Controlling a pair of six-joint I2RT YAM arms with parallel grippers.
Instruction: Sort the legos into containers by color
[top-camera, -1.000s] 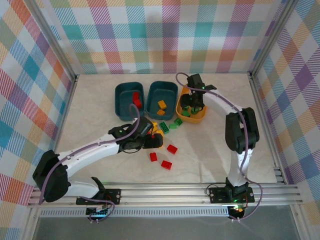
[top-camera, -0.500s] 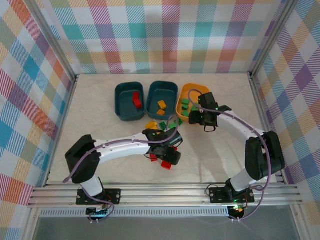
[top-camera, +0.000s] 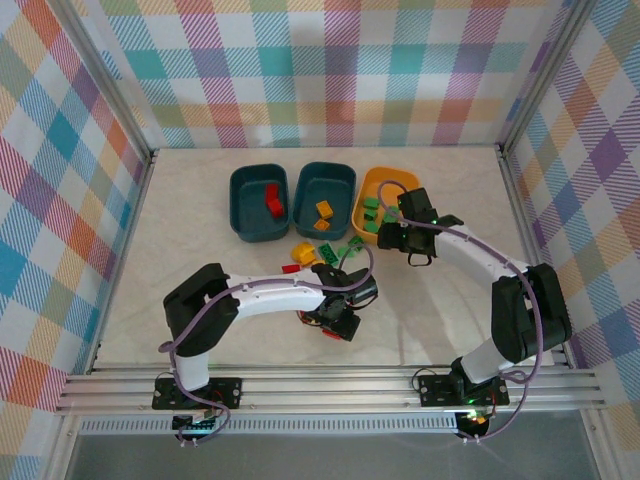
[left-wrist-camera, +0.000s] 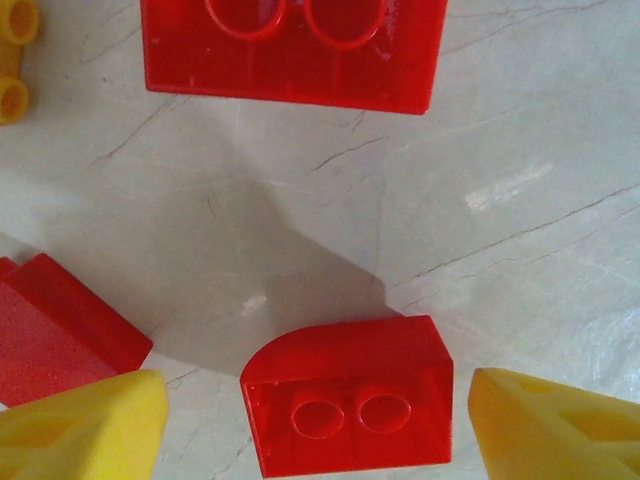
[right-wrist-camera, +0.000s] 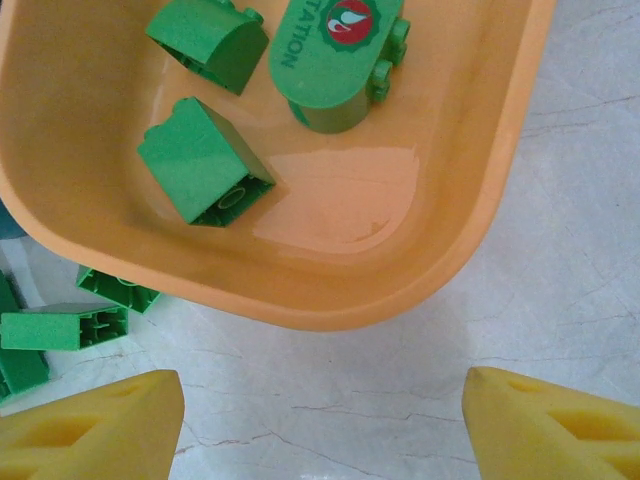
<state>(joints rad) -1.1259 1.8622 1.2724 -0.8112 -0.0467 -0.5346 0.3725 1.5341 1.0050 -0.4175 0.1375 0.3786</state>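
Observation:
Low over the table, my left gripper (left-wrist-camera: 318, 430) is open, its yellow fingertips (left-wrist-camera: 80, 430) straddling a red lego (left-wrist-camera: 345, 395) with a gap on each side. Two more red legos lie ahead (left-wrist-camera: 290, 50) and to the left (left-wrist-camera: 60, 340). From above, this gripper (top-camera: 335, 325) sits over the red legos. My right gripper (right-wrist-camera: 320, 430) is open and holds nothing, over bare table just beside the orange container (right-wrist-camera: 340, 200), which holds green legos (right-wrist-camera: 205, 160). The left teal container (top-camera: 245, 215) holds red legos (top-camera: 272, 200), the middle one (top-camera: 340, 185) yellow legos (top-camera: 322, 212).
Loose yellow legos (top-camera: 303, 252), green legos (top-camera: 350, 245) and a small red piece (top-camera: 290, 268) lie in front of the containers. Two green legos (right-wrist-camera: 65, 325) rest just outside the orange container's wall. A yellow piece (left-wrist-camera: 12, 60) lies at the far left of the left wrist view.
My left gripper has swung right and nearer, coming down over the red legos with its jaws narrowing. My right gripper has pulled back out of the orange container to its near edge.

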